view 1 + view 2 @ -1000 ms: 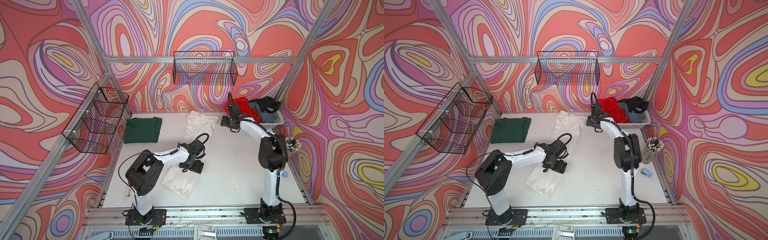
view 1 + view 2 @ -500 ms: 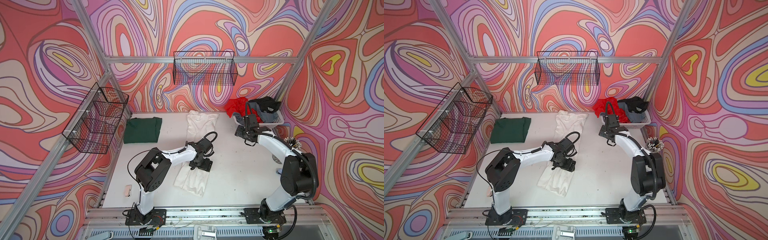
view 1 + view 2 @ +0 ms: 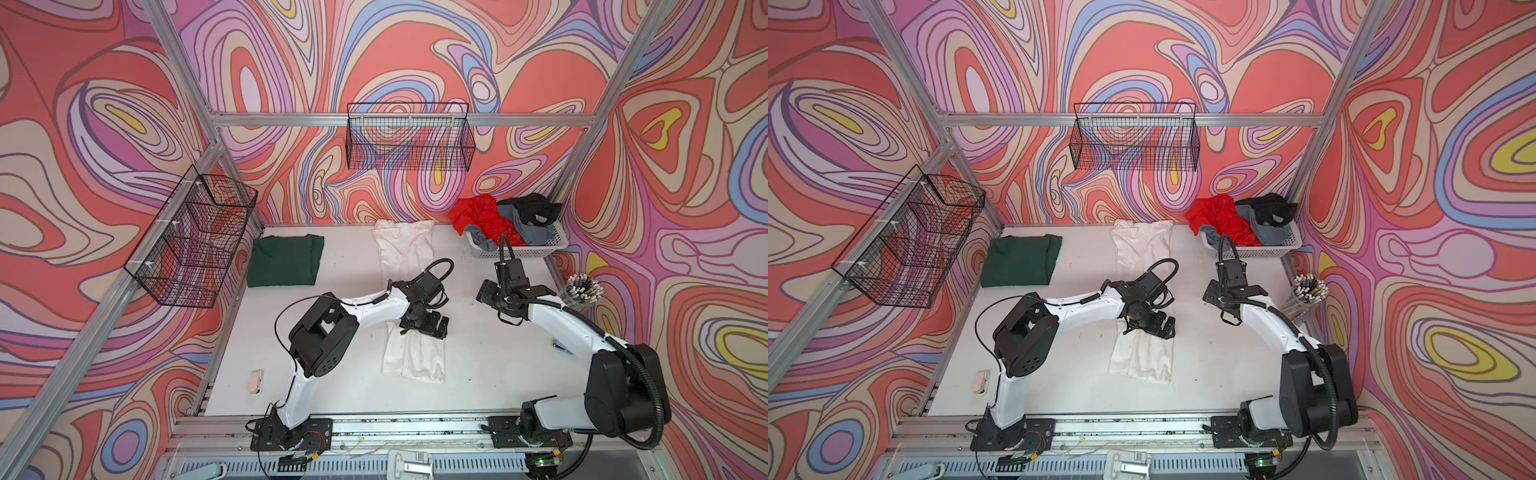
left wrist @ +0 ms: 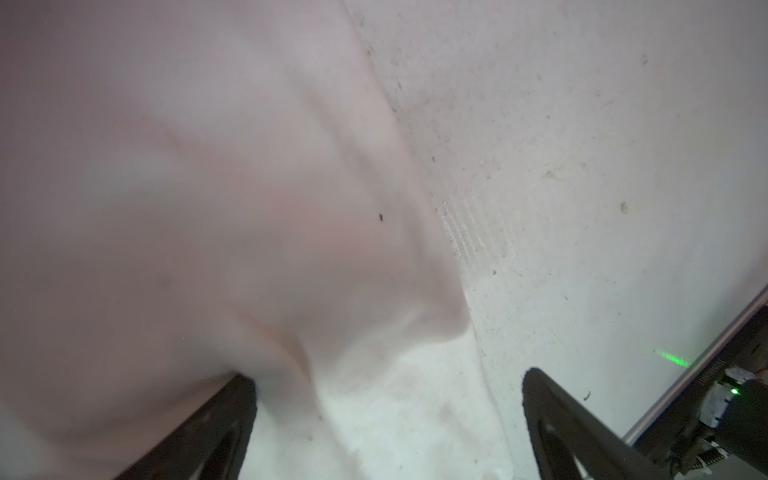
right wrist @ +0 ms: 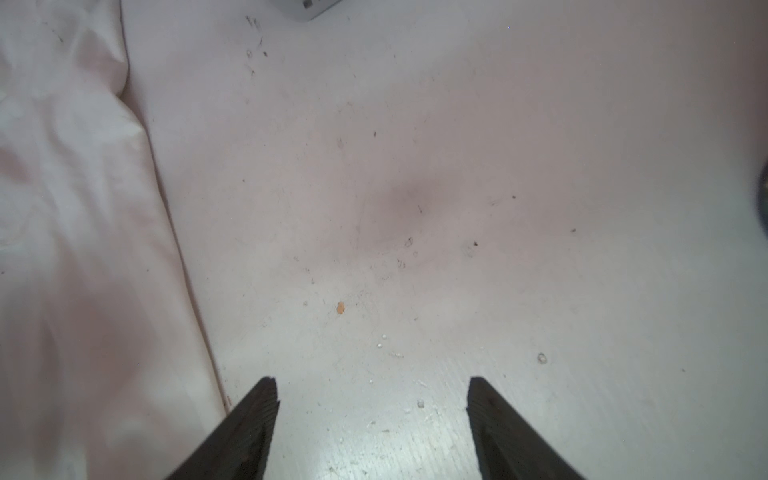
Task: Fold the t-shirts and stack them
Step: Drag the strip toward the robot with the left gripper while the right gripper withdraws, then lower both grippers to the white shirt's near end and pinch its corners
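Step, likely: halving the narrow white t-shirt | left end effector and right end effector both spread, empty | next: pinch hem, fold over

Five t-shirts, three baskets — two arms

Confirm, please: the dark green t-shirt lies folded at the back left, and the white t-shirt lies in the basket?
No: the white t-shirt lies stretched out on the table, outside the white plastic basket; both top views show it. The rest holds.
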